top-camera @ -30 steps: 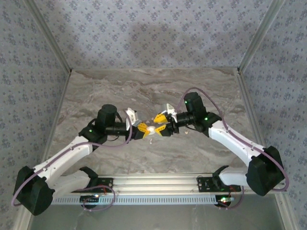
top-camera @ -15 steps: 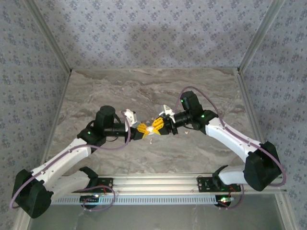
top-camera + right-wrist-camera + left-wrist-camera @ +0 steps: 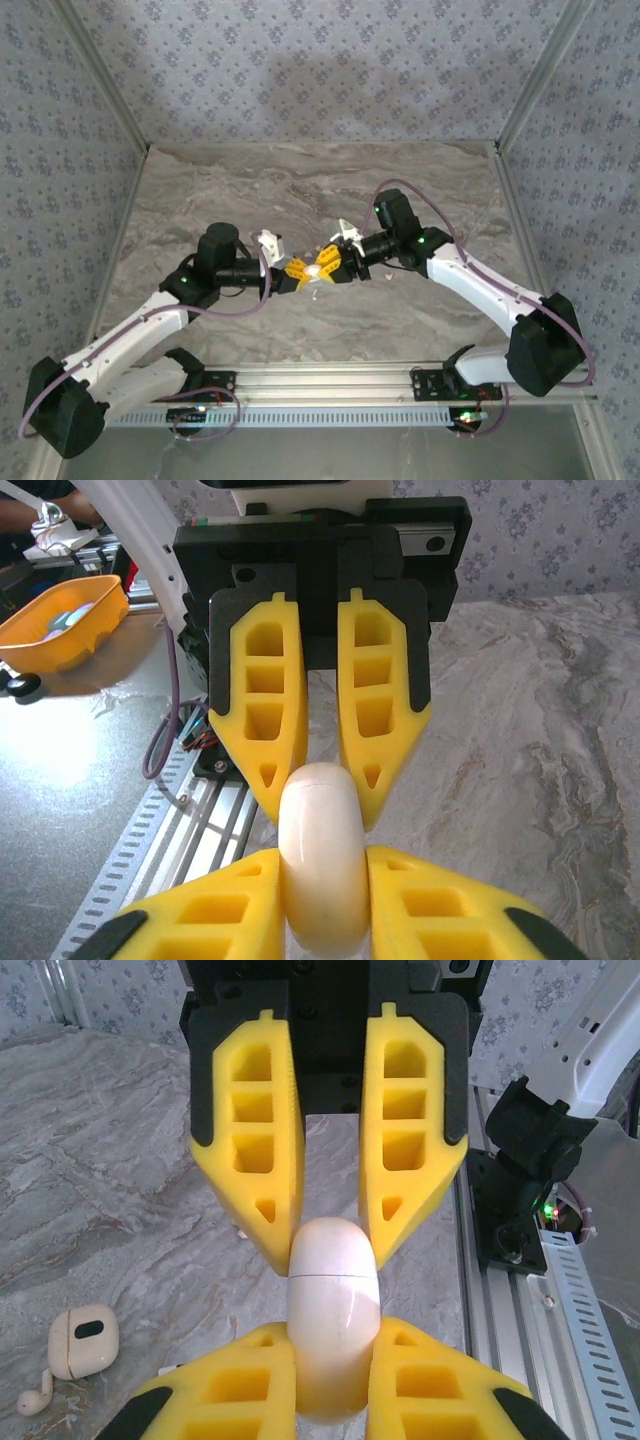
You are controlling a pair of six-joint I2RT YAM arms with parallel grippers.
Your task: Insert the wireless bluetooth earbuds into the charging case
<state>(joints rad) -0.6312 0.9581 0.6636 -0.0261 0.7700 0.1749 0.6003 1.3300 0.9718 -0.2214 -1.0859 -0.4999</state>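
Earbuds lie on table [image 3: 120, 1160], apart from held case [image 3: 333, 1310].

Two arms [image 3: 480, 285] stand at the worktop's [image 3: 120, 1160] near edge, each with one gripper: the left gripper [image 3: 296, 270] and the right gripper [image 3: 338, 263], four yellow fingers [image 3: 250, 1140] in all. Between them is one cream charging case [image 3: 332, 1300]. On the worktop lie one second cream case [image 3: 83, 1338] and white earbuds [image 3: 35, 1396]. One orange tray [image 3: 60, 615] sits beyond the near edge.
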